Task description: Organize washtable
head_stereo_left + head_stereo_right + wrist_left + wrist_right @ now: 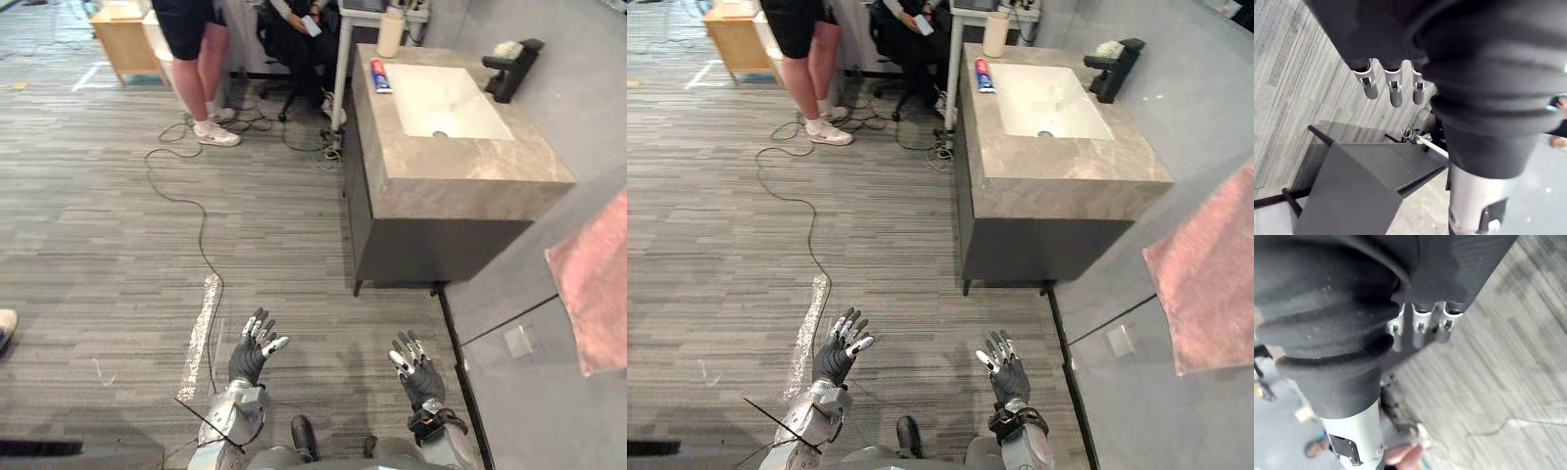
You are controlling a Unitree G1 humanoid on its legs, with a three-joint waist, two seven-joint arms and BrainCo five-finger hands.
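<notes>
— Grey stone worktop (470, 166) w/ white basin (431, 93): where rel. to hands?
— Ahead and to robot's right, well apart. Right hand (419, 374) nearer than left hand (250, 354). Both are low over the floor (118, 215), fingers straight and spread, holding nothing.
— Task's things?
— Toothpaste tube (380, 75) on worktop's left margin beside basin, long axis running away from robot. Beige tumbler (390, 34) just beyond it, at far corner. Judged: approach first, then reach.
— Views differ?
— Eye views give worktop layout. Wrist views give fingers (1396, 90) straight, w/ floor past them.
</notes>
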